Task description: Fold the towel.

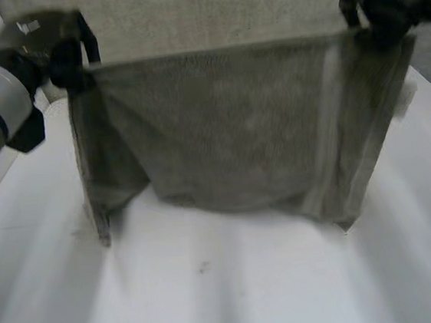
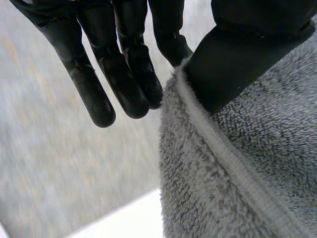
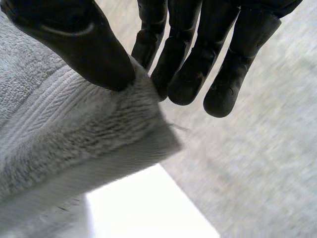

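Head view has the towel [image 1: 227, 129] held up and stretched wide over the table [image 1: 215, 300], its lower edge hanging near it. Left hand [image 1: 65, 63] pinches one top corner under its thumb, right hand [image 1: 386, 6] pinches the other, spare fingers [image 2: 101, 99] straight. Still spreading it out, I'd say. Next up: lower the towel and lay it out flat on the table.

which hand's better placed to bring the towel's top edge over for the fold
Neither alone, likely both: left hand pinches one top corner of the towel, right hand the other, with the edge level and taut between them.
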Robot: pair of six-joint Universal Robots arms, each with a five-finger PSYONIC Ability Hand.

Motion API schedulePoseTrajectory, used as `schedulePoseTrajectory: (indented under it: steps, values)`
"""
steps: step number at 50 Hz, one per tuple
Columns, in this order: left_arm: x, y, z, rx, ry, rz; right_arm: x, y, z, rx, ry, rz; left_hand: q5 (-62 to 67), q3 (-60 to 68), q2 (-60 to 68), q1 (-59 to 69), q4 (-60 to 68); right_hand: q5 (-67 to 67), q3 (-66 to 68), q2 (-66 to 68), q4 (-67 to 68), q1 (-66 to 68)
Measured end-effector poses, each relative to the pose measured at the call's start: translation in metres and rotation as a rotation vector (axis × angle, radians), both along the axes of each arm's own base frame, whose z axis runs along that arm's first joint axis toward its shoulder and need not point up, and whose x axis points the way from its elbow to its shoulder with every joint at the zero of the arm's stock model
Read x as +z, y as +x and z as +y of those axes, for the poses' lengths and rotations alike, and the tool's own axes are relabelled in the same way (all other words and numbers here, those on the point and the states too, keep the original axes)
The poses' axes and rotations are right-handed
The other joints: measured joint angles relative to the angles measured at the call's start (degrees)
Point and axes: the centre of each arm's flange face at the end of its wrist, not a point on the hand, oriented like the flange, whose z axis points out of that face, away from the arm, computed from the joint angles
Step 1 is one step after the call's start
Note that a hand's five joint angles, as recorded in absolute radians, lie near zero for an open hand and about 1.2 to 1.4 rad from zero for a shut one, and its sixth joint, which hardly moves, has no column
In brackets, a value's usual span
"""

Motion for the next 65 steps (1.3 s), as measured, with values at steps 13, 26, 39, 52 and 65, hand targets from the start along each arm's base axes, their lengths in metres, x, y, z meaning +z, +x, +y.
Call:
schedulePoseTrajectory:
  steps: [13, 26, 39, 52, 65]
  values:
    - [-0.067, -0.027, -0.09, -0.002, 0.052, -0.089, -0.074, 0.041, -0.079, -0.012, -0.022, 0.06, 0.0, 0.0, 0.0, 0.0, 0.02, 0.0, 0.0, 0.0, 0.0, 0.0]
    - [0.06, -0.038, -0.105, -0.047, -0.498, 0.179, 0.047, 0.043, -0.098, -0.084, -0.635, -0.296, 0.0, 0.01, 0.0, 0.0, 0.01, 0.0, 0.0, 0.0, 0.0, 0.0]
    - [-0.023, -0.009, -0.052, -0.149, -0.071, 0.072, -0.056, 0.026, -0.041, -0.018, -0.082, -0.068, 0.22, 0.02, 0.01, 0.0, 0.02, 0.27, 0.0, 0.0, 0.0, 0.0]
    - [-0.153, 0.001, -0.003, -0.217, 0.268, -0.234, -0.171, -0.001, 0.007, -0.009, 0.173, 0.075, 0.24, 0.02, 0.01, 0.0, 0.02, 0.27, 0.0, 0.0, 0.0, 0.0]
    - [-0.193, -0.025, 0.006, -0.172, 0.173, -0.282, -0.186, -0.028, -0.024, -0.151, 0.152, -0.129, -24.06, -24.45, -24.59, -24.05, -24.59, 0.26, 0.0, 0.0, 0.0, 0.0]
